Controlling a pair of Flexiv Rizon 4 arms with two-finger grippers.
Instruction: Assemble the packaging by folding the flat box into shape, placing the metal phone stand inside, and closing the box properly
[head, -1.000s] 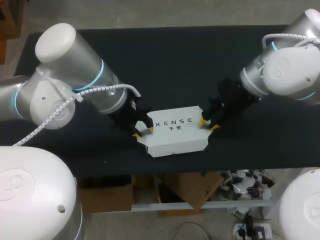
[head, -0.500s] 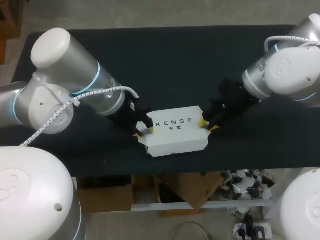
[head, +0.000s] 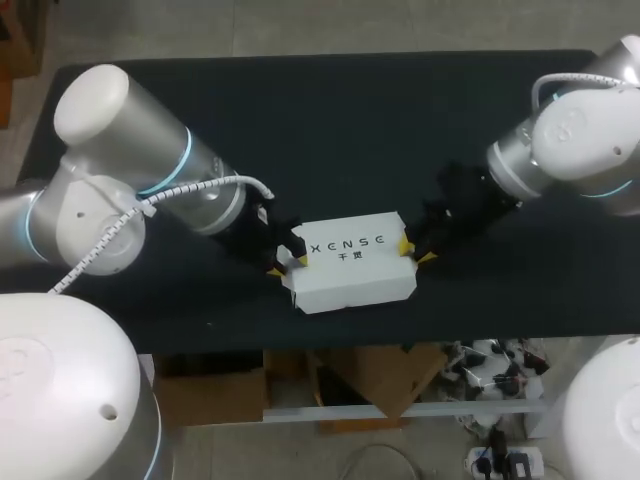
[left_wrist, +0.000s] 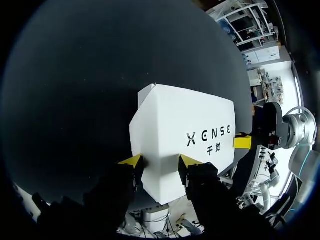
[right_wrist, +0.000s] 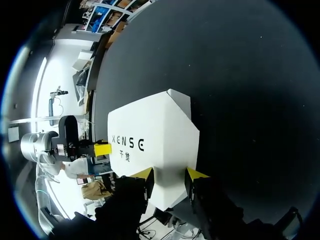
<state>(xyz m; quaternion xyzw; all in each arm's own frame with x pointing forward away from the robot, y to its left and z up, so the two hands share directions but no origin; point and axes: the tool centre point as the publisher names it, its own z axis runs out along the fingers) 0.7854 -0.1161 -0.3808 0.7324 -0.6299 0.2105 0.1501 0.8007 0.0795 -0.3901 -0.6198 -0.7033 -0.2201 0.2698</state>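
A white cardboard box (head: 355, 265) with dark lettering on its lid is seen folded into shape and lying flat on a black table (head: 330, 130), near the table's front edge and about midway along it. The lid is down, though at the box's left front corner a flap edge (head: 291, 284) juts out slightly. The metal phone stand is not in sight; whether it is inside cannot be told. The left gripper (head: 286, 266) is set astride the box's left end, and the right gripper (head: 414, 250) astride its right end. From neither wrist view can it be told whether a gripper is clamped on the cardboard or merely resting against it. The risk is judged to lie in uneven pressure: if one end is pushed harder than the other, the light box could be skidded toward the near table edge or twisted, and the jutting flap could be sprung open. Too firm a squeeze could also crease the thin walls.
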